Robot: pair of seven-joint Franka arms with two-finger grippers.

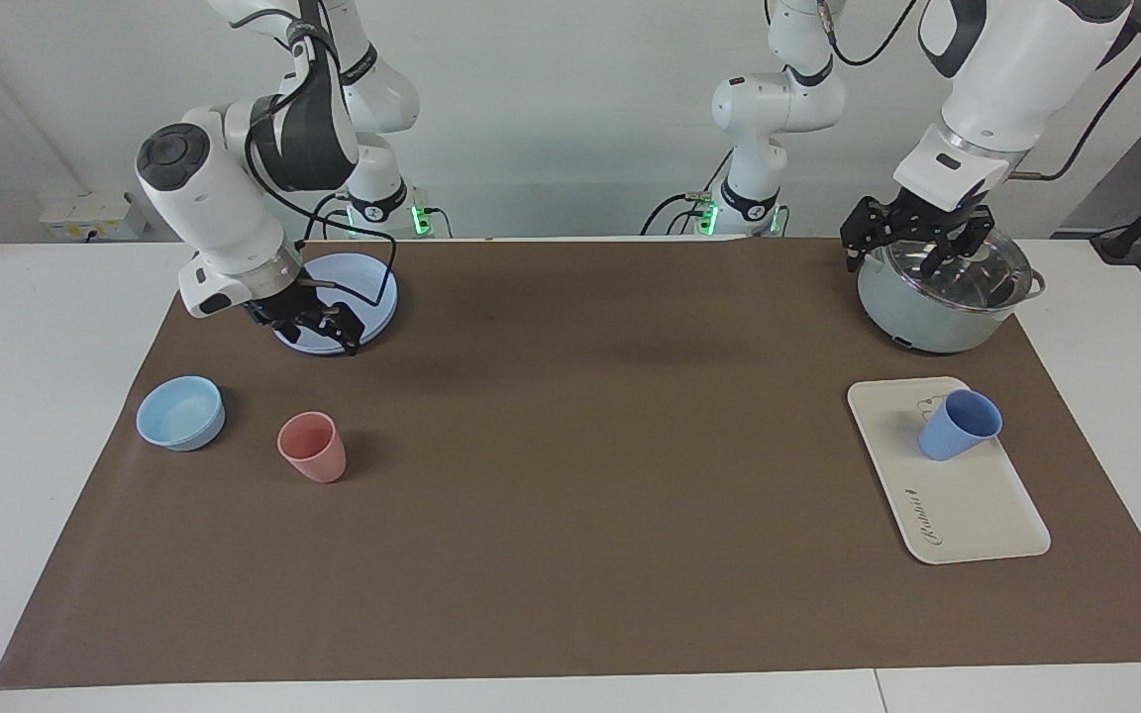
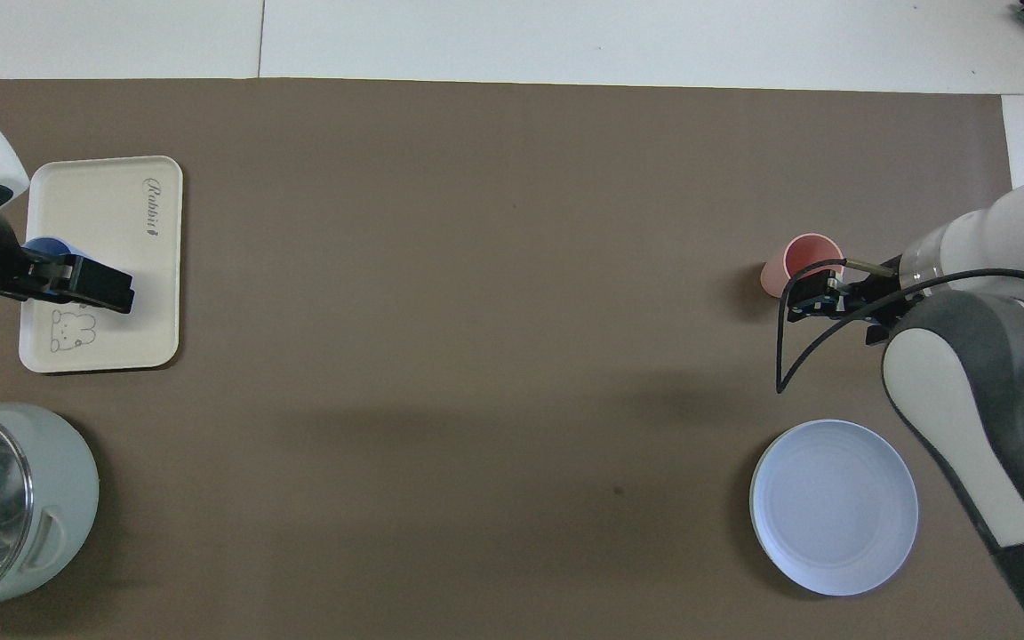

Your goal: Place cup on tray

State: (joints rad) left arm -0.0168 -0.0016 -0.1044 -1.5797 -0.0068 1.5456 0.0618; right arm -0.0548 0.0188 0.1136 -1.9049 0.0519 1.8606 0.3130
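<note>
Cup (image 1: pixel 958 425) standing on tray (image 1: pixel 967 505) | left gripper (image 1: pixel 912 248) hovering over tray, fingers wide | right gripper (image 1: pixel 318 322) hovering over plate (image 1: pixel 372 287), fingers wide

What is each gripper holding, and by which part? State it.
Nothing. The left gripper is open over the tray; the right gripper is open over the plate. The blue cup stands free on the tray.

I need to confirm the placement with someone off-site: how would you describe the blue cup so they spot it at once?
Start at the lidded grey-green metal pot at the left arm's end of the brown table mat. Just farther from the robots lies the flat cream-white rectangular tray. The small medium-blue tapered plastic cup stands on it, handleless; the only other tumbler is pink, on the mat at the right arm's end.
</note>
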